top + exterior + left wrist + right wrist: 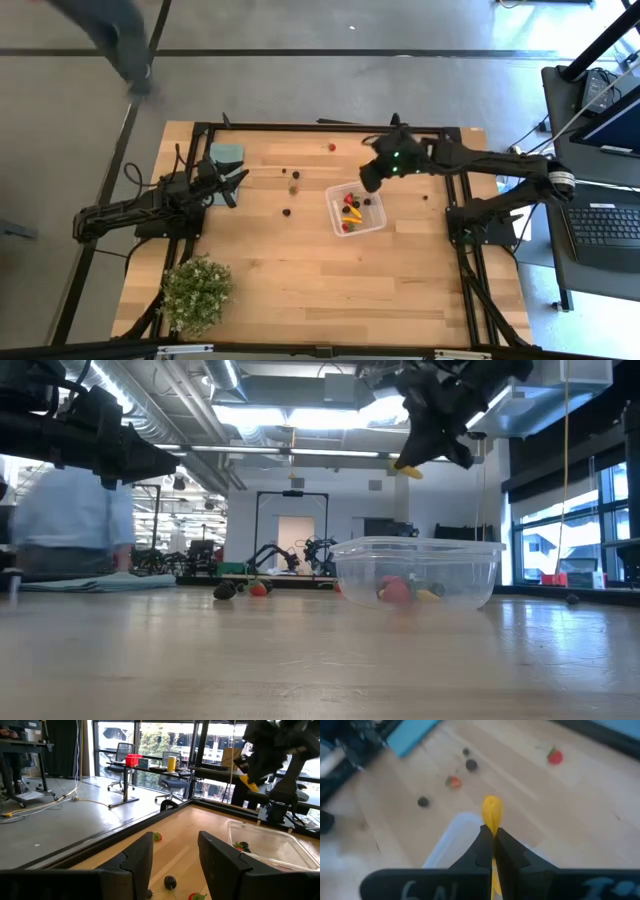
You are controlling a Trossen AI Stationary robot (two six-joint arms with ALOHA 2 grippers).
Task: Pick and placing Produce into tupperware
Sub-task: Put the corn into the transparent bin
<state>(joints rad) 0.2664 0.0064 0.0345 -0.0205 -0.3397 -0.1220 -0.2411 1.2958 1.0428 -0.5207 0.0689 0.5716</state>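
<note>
The clear tupperware (355, 208) stands mid-table with several produce pieces inside, red and yellow ones (398, 590) among them. My right gripper (370, 180) hangs high over its far edge, shut on a yellow-orange elongated piece (492, 811). Loose produce lies on the wood left of and beyond the tupperware: a red piece (332, 147), dark bits (287, 212) and a red-green one (453, 782). My left gripper (175, 855) waits at the table's left side, level and open, with nothing between its fingers. My right gripper pinches the yellow-orange piece between its two fingers (482, 847). The fingers lie along the piece, whose free end (492, 805) sticks out past the fingertips. The gripper slants downward from the table's right side. The piece (408, 469) is lifted clear, above the tupperware's rim.
A bushy potted plant (197, 290) stands at the near left corner. A flat teal rectangle (227, 153) lies at the far left, beside the left arm. A person (70, 520) is beyond the table's far left. One dark bit (426, 196) lies right of the tupperware.
</note>
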